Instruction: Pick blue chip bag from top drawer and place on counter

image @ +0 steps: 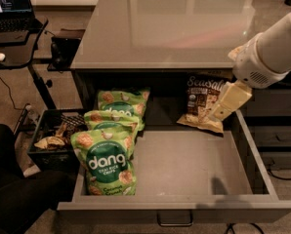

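The blue chip bag (198,103), a dark bag with white "Sea Salt" script, leans at the back right of the open top drawer (189,167). My gripper (229,103), cream-coloured on a white arm, hangs over the drawer's back right corner, just right of the bag and overlapping its right edge. The glossy grey counter (175,23) lies above and behind the drawer.
Three green "dang" bags (109,157) are stacked along the drawer's left side. The drawer's pull handle (175,222) is at the front. A black crate with snacks (52,135) sits on the floor at left. A black desk with a laptop (9,13) is at far left.
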{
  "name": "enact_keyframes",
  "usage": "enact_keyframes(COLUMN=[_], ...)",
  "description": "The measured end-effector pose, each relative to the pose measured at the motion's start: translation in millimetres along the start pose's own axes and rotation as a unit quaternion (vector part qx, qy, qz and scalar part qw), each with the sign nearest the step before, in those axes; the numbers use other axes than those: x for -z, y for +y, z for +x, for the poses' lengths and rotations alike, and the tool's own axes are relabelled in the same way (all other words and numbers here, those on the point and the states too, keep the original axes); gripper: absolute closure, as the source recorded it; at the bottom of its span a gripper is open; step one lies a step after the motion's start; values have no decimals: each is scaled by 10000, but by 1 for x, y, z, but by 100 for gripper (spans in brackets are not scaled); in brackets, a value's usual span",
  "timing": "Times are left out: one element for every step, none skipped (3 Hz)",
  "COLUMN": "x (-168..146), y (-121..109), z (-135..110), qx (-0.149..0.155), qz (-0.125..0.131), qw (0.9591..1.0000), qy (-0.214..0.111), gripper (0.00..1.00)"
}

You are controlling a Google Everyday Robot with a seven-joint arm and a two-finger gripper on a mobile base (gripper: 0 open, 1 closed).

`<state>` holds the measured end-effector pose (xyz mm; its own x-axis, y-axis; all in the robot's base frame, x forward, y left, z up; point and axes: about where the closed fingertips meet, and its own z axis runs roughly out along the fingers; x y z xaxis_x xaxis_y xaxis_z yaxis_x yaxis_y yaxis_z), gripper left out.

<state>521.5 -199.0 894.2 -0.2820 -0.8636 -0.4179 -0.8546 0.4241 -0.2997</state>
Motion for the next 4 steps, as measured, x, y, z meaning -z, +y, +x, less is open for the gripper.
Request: enact_keyframes(x=[-4,-4,-23,-56], y=[-11,-10,-10,-24], z=[-6,-7,-1,15], qx=[-12,-23,-622,-1520], qz=[181,178,206,410], qw=[9997,9997,9970,9854], qy=[-134,-150,-411,-643], gripper=[0,0,0,0])
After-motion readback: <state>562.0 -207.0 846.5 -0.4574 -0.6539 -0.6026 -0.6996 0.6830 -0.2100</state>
